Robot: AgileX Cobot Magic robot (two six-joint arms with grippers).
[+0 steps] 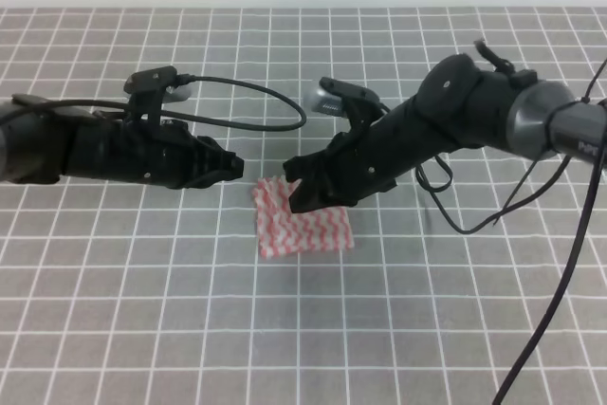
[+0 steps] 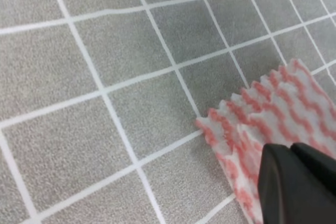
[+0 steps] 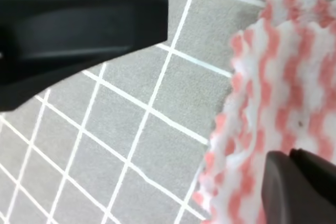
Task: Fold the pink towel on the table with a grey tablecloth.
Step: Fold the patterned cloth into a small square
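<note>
The pink towel (image 1: 308,225) lies on the table with a grey tablecloth (image 1: 398,329), just in front of both arms, and it looks doubled over. My left gripper (image 1: 237,170) is low over the cloth, a little left of the towel's far left corner, with its jaws together. In the left wrist view its tips (image 2: 294,182) sit over the towel (image 2: 273,108) near a layered corner. My right gripper (image 1: 296,198) hangs over the towel's far left part, shut. In the right wrist view its tips (image 3: 291,182) are above the towel (image 3: 283,77), which lies flat.
The grid cloth (image 2: 105,51) stretches on all sides of the towel. A black cable (image 1: 256,106) loops over the left arm, and more cables (image 1: 531,263) hang from the right arm toward the front right. The left gripper's black body (image 3: 79,24) fills the top left of the right wrist view.
</note>
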